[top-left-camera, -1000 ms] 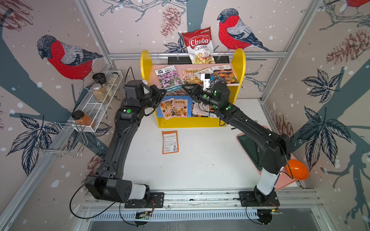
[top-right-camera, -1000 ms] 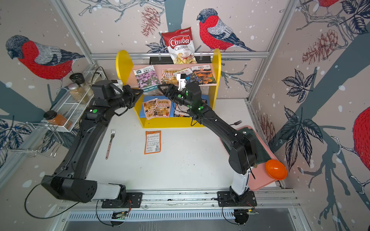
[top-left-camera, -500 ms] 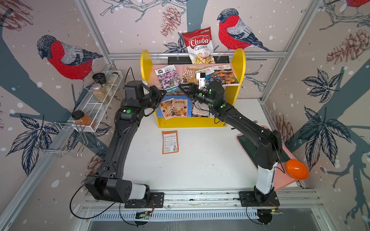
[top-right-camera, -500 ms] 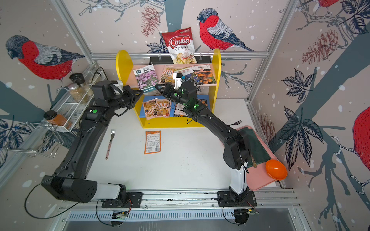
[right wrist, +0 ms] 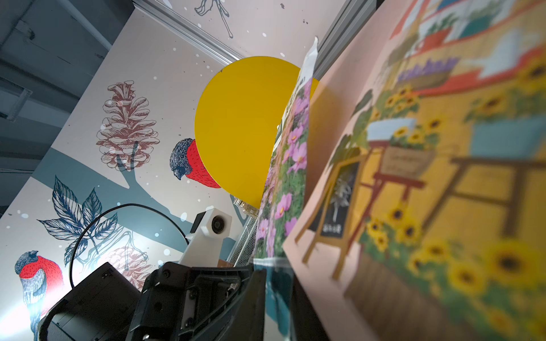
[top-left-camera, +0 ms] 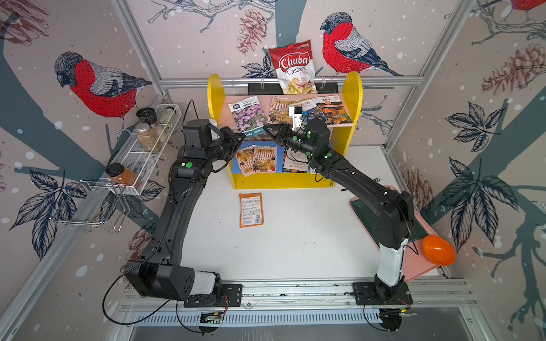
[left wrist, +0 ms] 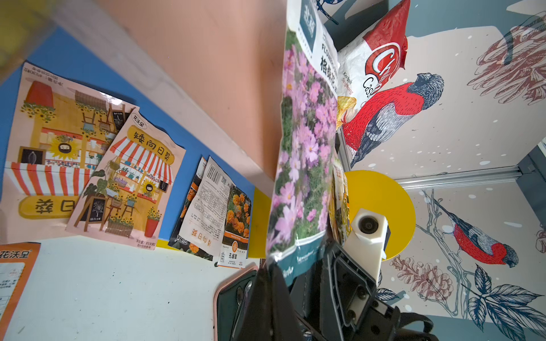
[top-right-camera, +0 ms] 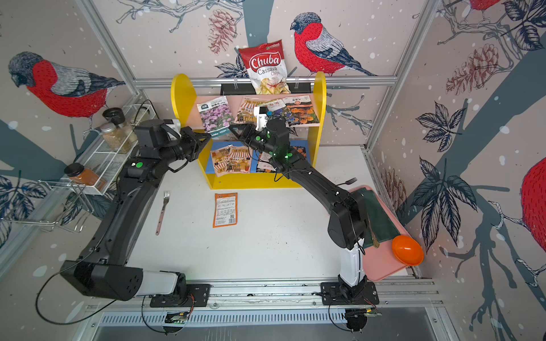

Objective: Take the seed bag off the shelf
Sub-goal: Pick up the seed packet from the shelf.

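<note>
1. The step in hand looks to me like the grip. The seed bag [top-left-camera: 247, 115] lies on the shelf [top-left-camera: 352, 88], at the left end of the pink upper board [top-left-camera: 265, 102]. Its teal bottom strip overhangs the board's front edge.
2. The left gripper [top-left-camera: 240, 137] has its jaws pressed together on the strip's left corner. The right gripper [top-left-camera: 267, 129] has narrow jaws on the right corner and seems to be pinching it.
3. I'd say the next move calls for drawing the bag forward off the front edge, both arms together, without dragging the sunflower bag [top-left-camera: 280, 109] just beside it.
4. The seed bag is a thin, flat, glossy rectangular pouch printed with pink flowers and slightly crinkled. It is likely limp and slippery. The boards look smooth and painted.
</note>
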Robot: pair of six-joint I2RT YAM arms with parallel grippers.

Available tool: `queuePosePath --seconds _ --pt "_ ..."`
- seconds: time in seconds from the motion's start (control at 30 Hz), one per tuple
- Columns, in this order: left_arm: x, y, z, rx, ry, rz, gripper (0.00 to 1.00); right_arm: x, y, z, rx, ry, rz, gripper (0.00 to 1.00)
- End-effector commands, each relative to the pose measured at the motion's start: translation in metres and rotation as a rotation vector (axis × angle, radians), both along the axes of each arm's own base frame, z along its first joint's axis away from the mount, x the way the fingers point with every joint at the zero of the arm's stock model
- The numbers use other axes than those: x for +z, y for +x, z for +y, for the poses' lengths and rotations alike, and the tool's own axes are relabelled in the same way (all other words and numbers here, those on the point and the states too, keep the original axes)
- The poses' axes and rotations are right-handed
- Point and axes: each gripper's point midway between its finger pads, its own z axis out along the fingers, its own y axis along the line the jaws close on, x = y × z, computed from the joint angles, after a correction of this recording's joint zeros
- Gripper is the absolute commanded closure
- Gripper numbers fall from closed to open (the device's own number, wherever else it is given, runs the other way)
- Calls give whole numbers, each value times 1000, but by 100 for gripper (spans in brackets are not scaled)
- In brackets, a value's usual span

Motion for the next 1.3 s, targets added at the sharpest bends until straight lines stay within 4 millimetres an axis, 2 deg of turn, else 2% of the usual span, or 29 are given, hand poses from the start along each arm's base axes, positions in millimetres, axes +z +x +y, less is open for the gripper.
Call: queuePosePath --seconds 0.0,0.1,0.37,0.47,0.8,0.97,1.07,1.1,1.27 --pt "0 -3 0 -15 14 -9 100 9 -3 1 13 25 -23 84" --pt "-1 -4 0 -14 12 -7 100 8 -3 2 16 26 -22 86" --pt "6 -3 -1 -21 6 -28 100 9 -3 2 17 32 -23 97" --pt "10 -3 -2 -24 7 -43 84 10 -3 3 19 36 -23 100" --pt "14 -10 0 -23 18 -60 57 14 -10 3 30 51 -27 100" --pt "20 -18 2 -26 41 -80 31 12 -21 3 40 56 -28 100" --pt "22 -24 5 -20 69 -91 8 12 -28 3 42 59 -34 100" --pt "23 -26 5 -21 76 -94 3 12 -29 2 40 58 -35 100" --pt "20 -32 6 -32 101 -93 2 10 -26 0 37 58 -26 100"
